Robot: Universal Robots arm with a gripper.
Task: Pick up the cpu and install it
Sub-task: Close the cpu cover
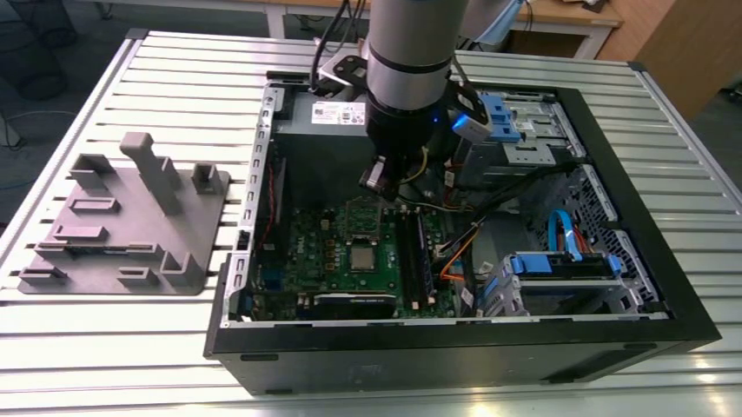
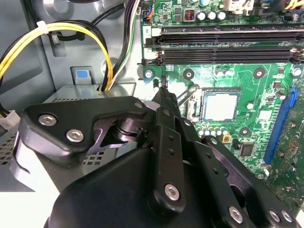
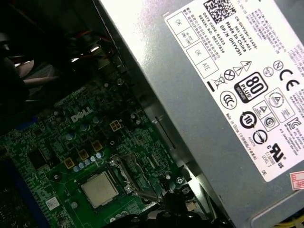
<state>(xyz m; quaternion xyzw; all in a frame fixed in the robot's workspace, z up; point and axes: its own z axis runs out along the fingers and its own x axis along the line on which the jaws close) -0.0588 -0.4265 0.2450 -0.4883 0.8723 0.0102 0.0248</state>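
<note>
The cpu (image 2: 220,106) already sat flat in its socket on the motherboard (image 2: 266,85), and the tool (image 2: 163,84) hovered just beside it, pinched narrow and carrying nothing. Best kept clear of the chip. The power supply (image 3: 228,85) carried a white label (image 3: 247,71) of certification marks.

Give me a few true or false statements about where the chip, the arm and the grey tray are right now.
1. The cpu lies in its socket on the green board. True.
2. The gripper holds the cpu in the air. False: the cpu lies on the board, apart from the gripper.
3. The grey tray stands inside the computer case. False: it stands outside, on the exterior view's left.
4. The arm reaches into the open case. True.
</note>
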